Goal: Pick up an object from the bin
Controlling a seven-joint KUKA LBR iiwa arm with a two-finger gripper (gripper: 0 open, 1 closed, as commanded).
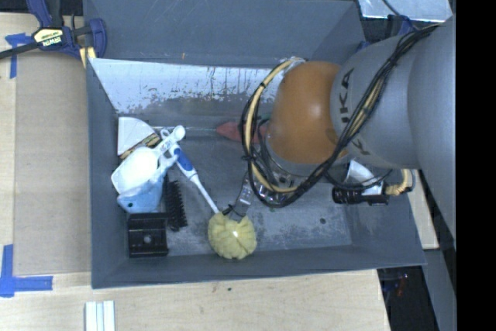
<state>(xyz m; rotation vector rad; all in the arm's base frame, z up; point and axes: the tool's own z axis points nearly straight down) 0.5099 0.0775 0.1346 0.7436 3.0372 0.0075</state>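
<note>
Positioning step, I judge: gripper (239, 205) just beside yellow ball (231, 237), near toothbrush (198, 187). Open or closed, can't tell. Next: centre over ball, descend, close.

The arm (403, 89) reached in from the right, bent downward; its orange cover (306, 112) sat over the wrist, cables (252, 120) looped round it, gripper (239, 205) hanging below-left.

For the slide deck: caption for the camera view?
End effector low in the grey bin, beside a yellow fuzzy ball and the end of a blue-white toothbrush.
</note>
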